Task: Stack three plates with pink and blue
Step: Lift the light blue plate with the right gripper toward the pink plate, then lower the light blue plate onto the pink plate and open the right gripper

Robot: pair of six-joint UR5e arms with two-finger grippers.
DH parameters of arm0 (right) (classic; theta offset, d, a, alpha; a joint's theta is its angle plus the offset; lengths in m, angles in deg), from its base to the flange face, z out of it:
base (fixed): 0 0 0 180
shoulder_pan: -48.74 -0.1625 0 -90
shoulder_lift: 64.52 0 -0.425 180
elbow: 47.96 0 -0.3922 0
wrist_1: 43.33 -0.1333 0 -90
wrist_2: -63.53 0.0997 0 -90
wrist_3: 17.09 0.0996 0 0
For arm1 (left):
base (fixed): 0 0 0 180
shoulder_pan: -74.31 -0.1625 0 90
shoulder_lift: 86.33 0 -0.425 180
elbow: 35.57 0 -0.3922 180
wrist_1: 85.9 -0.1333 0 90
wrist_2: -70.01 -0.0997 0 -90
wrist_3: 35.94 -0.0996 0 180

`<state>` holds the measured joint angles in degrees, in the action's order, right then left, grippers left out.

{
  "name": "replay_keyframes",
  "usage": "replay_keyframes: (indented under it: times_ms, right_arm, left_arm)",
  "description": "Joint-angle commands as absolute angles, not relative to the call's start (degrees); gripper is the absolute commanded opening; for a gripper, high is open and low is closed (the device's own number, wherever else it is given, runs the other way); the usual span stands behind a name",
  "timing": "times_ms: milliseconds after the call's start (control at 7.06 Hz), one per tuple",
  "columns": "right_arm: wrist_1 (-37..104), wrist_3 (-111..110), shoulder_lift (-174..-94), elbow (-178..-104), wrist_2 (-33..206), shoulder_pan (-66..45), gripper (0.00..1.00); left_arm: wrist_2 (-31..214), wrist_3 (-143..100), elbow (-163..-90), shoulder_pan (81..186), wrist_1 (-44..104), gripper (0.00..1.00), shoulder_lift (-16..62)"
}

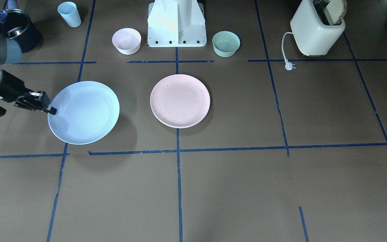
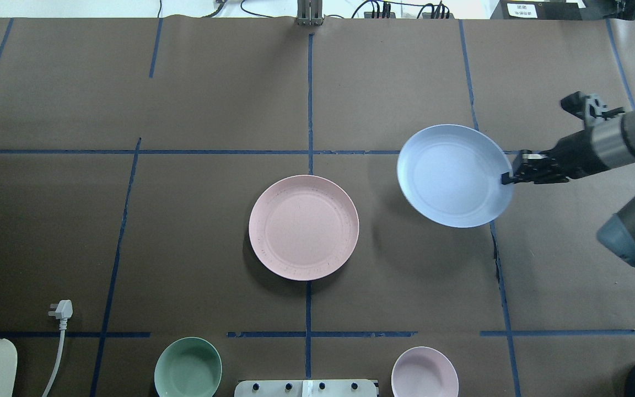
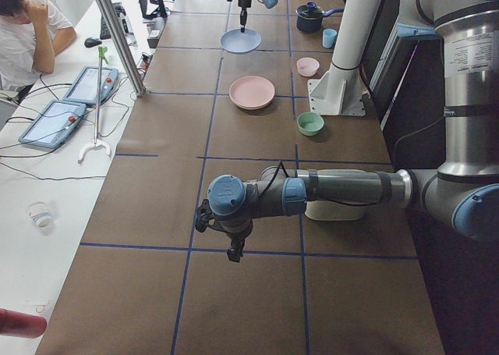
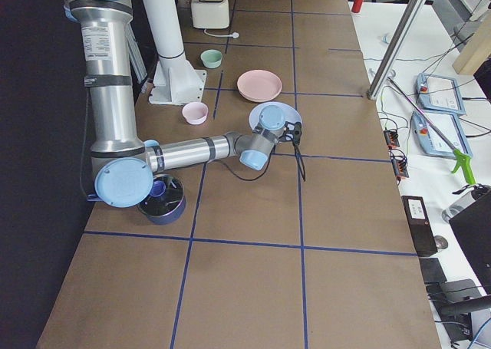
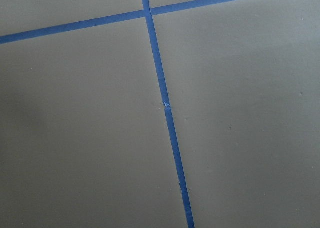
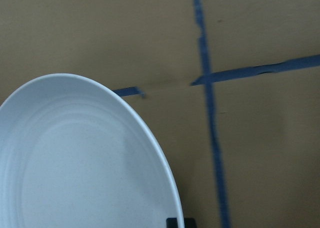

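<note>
My right gripper (image 2: pixel 507 177) is shut on the right rim of the pale blue plate (image 2: pixel 454 175) and holds it tilted above the table; its shadow lies below it. It also shows at the left of the front view, the gripper (image 1: pixel 50 110) on the plate (image 1: pixel 84 112). The right wrist view shows the plate (image 6: pixel 85 158) and a fingertip (image 6: pixel 175 222) at its edge. The pale pink plate (image 2: pixel 303 227) lies at the table's middle. My left gripper (image 3: pixel 234 253) hangs over bare table far from the plates; I cannot tell its state.
A small pink bowl (image 1: pixel 126 41) and a mint bowl (image 1: pixel 226 43) flank the robot base (image 1: pixel 176 23). A pale blue cup (image 1: pixel 69 14) and a dark pot (image 1: pixel 18 30) stand near the right arm. A toaster (image 1: pixel 317 28) with its plug (image 1: pixel 290 65) stands on the far side.
</note>
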<state>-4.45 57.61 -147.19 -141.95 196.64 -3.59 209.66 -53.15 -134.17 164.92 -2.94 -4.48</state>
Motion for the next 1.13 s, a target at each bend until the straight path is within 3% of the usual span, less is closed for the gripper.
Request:
replay_keyframes:
  times_ms: [0,283,850,991]
  right_arm:
    - [13.9,63.2,-137.2,-150.0,185.7,6.1,0.00]
    - [23.5,67.3,-129.9,-150.9,175.3,16.1,0.00]
    - [23.4,67.6,-129.2,-149.0,169.0,21.5,0.01]
    - [23.4,67.6,-129.1,-149.0,169.0,21.7,0.08]
  left_arm:
    - [209.8,-53.1,-134.1,164.9,-2.9,1.00,-4.3]
    - [209.8,-53.0,-134.1,164.9,-2.9,1.00,-4.2]
    - [209.8,-51.5,-134.3,164.8,-2.9,1.00,-4.0]
    - [209.8,-51.5,-134.2,164.8,-2.9,1.00,-4.0]
